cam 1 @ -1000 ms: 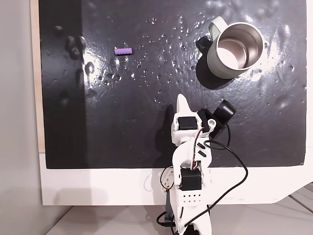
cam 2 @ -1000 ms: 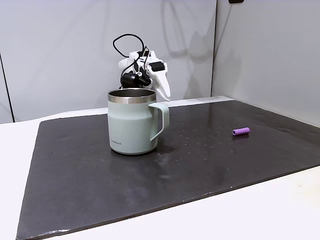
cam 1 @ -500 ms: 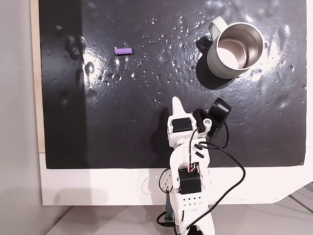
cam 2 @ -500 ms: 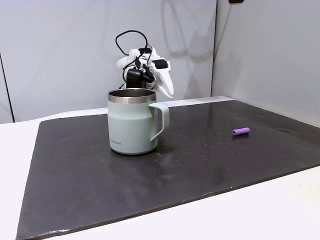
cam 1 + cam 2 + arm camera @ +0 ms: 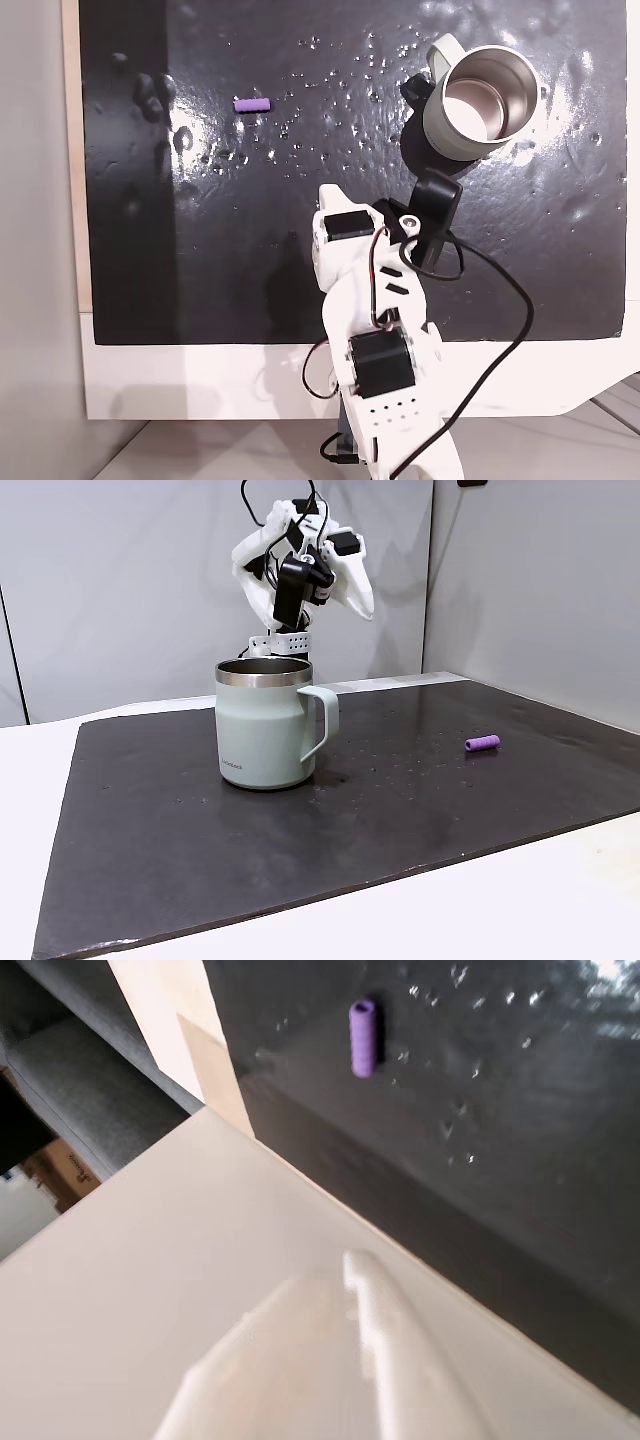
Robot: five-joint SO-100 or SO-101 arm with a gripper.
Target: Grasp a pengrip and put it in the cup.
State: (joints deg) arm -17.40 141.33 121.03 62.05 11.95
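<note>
black mat [image 5: 250, 250], pengrip [image 5: 252, 104], cup [image 5: 480, 100]

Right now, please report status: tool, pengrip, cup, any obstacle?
Tool raised, holding nothing. Pengrip lying on the mat, untouched. Cup upright, apart from it. Nothing between tool and pengrip.

**Surroundings: mat, table, walls**

Black mat [image 5: 250, 250], glossy, speckled with pale droplets or flecks, lying flat on white table [image 5: 200, 380]. Pale wooden strip [image 5: 70, 150] runs just beside the mat's left edge in the top-down fixed view. Grey-white wall panels [image 5: 120, 590] stand behind the mat. Cardboard box [image 5: 60, 1172] beyond the mat's far edge, wrist view.
</note>
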